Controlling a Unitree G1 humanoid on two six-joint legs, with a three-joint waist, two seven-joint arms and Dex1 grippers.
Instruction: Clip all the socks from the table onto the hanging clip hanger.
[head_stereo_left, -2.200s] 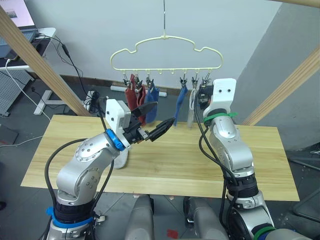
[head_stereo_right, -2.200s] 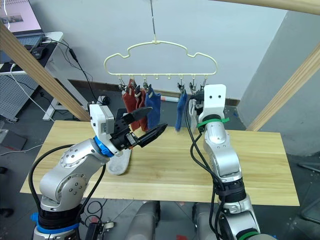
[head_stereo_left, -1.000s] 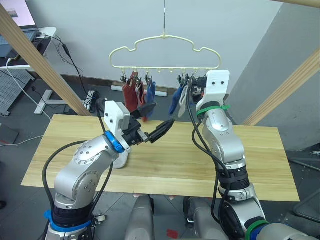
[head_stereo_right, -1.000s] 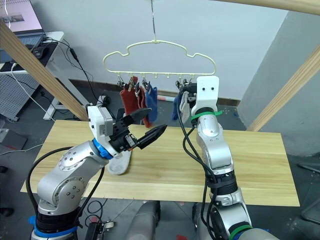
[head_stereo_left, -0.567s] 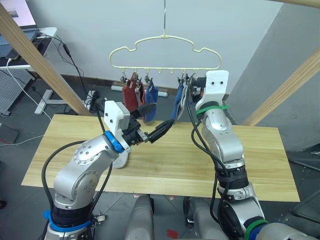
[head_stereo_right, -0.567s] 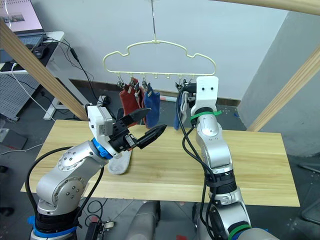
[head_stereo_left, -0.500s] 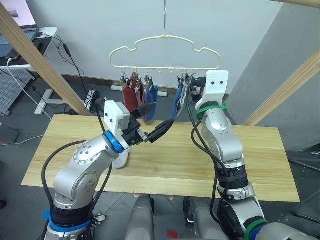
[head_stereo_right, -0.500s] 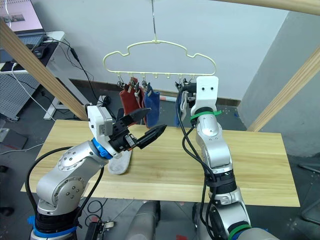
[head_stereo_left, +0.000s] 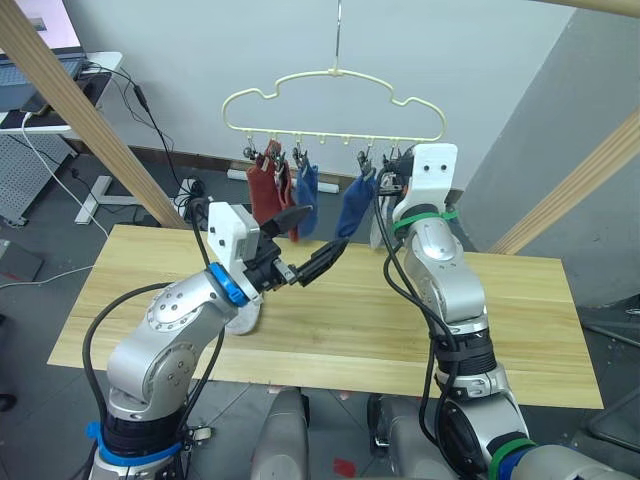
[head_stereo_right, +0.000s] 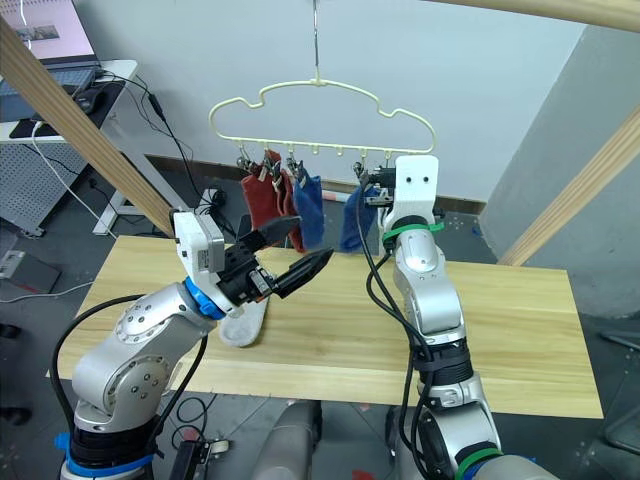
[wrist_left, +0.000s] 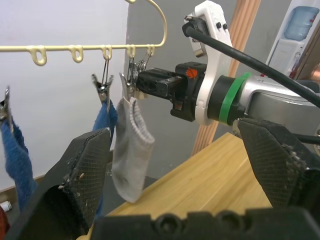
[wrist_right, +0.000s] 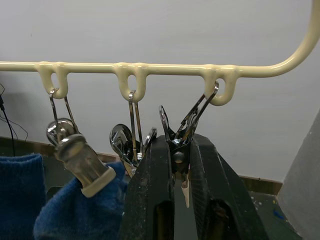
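The pale-yellow clip hanger (head_stereo_left: 333, 100) hangs above the far side of the table (head_stereo_left: 520, 300). From its clips hang two rust red socks (head_stereo_left: 263, 192), two blue socks (head_stereo_left: 307, 190) (head_stereo_left: 353, 205) and one light grey sock (wrist_left: 131, 150). Another grey sock (head_stereo_right: 240, 325) lies on the table under my left forearm. My right gripper (wrist_right: 181, 145) is raised to the hanger's right end and shut on a metal clip, an empty one next to the one carrying the grey sock. My left gripper (head_stereo_left: 320, 238) hovers open and empty above the table, just below the hanging socks.
Thick wooden rail beams slant down on the left (head_stereo_left: 80, 110) and right (head_stereo_left: 580, 170) behind the table. A white desk (head_stereo_left: 40, 90) with a laptop and cables stands at the far left. Bare tabletop lies right of my right arm.
My right gripper has moved left from beside the grey sock onto the clip. The hanging socks have swung. The left arm has held still. The camera has shifted slightly.
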